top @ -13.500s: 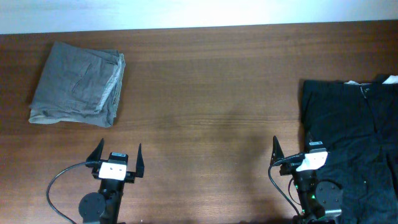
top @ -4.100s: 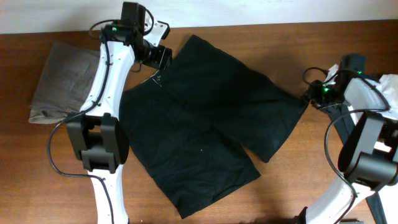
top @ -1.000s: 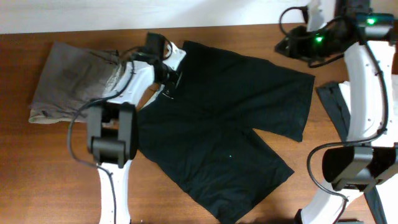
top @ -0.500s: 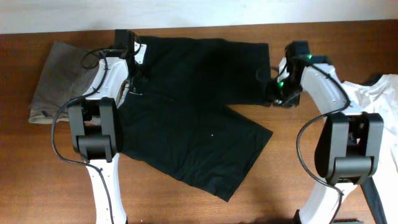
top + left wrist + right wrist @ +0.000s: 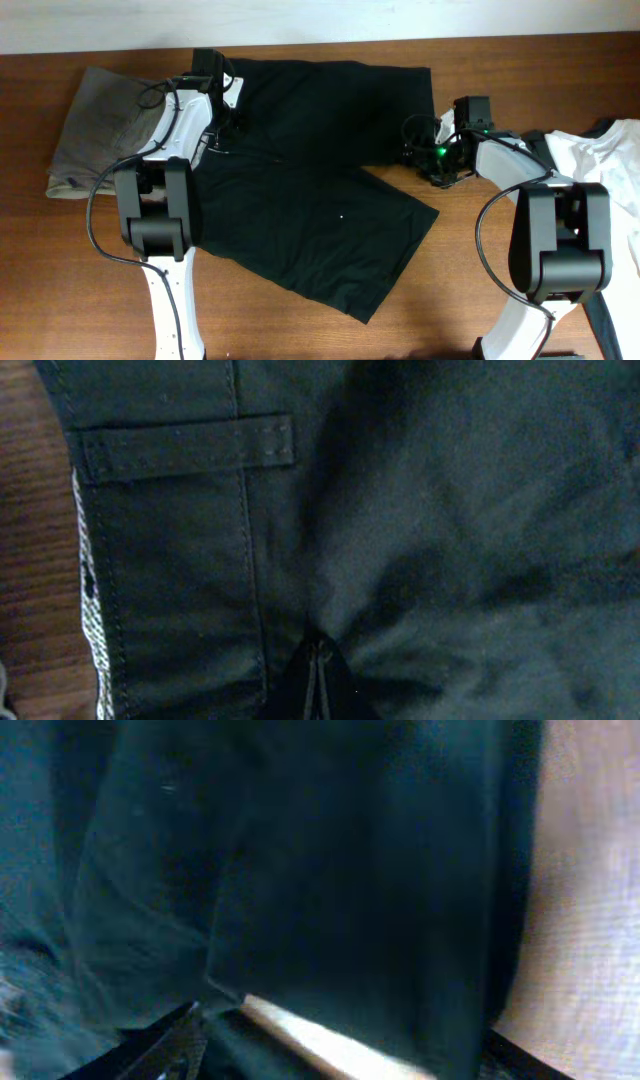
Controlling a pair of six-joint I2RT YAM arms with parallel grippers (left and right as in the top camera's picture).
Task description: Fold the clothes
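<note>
The wooden table [image 5: 60, 290] is mostly taken up by the black shorts [image 5: 300, 190], spread flat across its middle. Their long axis runs left to right: the waistband faces the left edge and the legs point right. One leg lies along the far edge. The other slants toward the near right corner.

Half a second ago the shorts lay just the same. A second ago they sat skewed, with the upper leg reaching toward the right edge.

A folded grey garment [image 5: 95, 130] sits at the far left corner, just beside the waistband. A white shirt [image 5: 600, 165] lies rumpled against the right edge, well apart from the shorts.

The left gripper [image 5: 224, 104] is on the waistband at the far left of the shorts. In its wrist view its fingers [image 5: 305, 685] are pressed together, pinching the black cloth just below a stitched belt loop [image 5: 185, 445].

The right gripper [image 5: 416, 148] is at the hem of the far leg. It has slid a little leftward and its arm sits lower than half a second ago. Its wrist view is blurred. The fingers [image 5: 185, 1038] stand wide apart with dark cloth across the gap, and nothing is pinched.
</note>
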